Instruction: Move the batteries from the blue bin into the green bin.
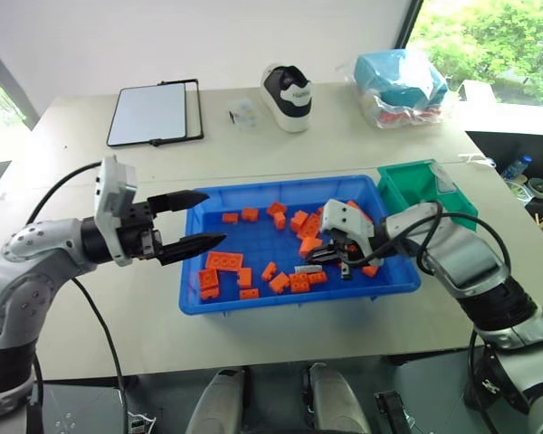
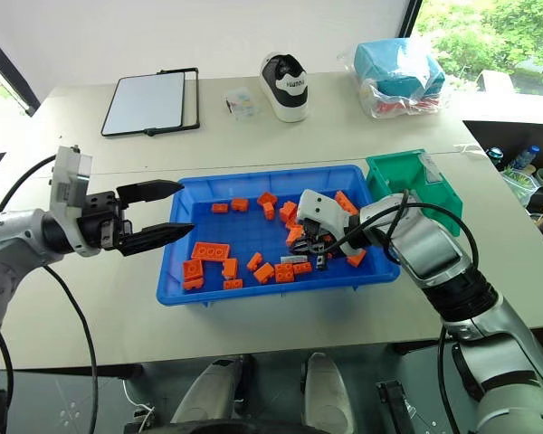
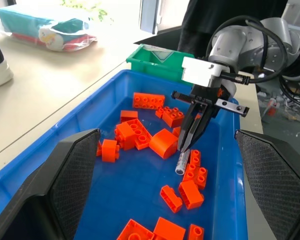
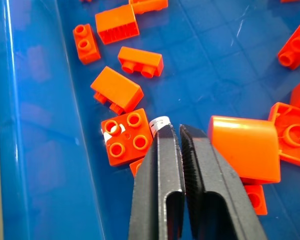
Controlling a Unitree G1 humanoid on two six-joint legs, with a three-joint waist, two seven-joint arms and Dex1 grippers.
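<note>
Blue bin (image 1: 253,306) sits mid-table, scattered with orange toy bricks (image 1: 224,261). One battery (image 3: 181,162), a thin silver cylinder, lies on the bin floor among the bricks toward the bin's near-right part, beside a row of orange bricks. Right gripper (image 3: 184,146) reaches down into the bin from the right, fingers pressed together with hardly any gap; its tips sit right at the battery's upper end. In the right wrist view the battery's white-silver end (image 4: 161,121) pokes out just past one fingertip, next to a square four-stud brick (image 4: 126,139); whether the battery is actually pinched between the pads can't be told, it looks to lie alongside the left finger. A curved orange brick (image 4: 245,148) sits just beside the other finger.

Left gripper (image 1: 192,220) hovers at the bin's left rim, pointing across toward the right, jaws spread wide, holding nothing.

Green bin (image 1: 414,185) stands touching the blue bin's far-right corner; its contents can't be made out. On the far table: whiteboard (image 1: 150,114), black-and-white shoe (image 1: 287,97), bagged teal package (image 1: 401,83).
</note>
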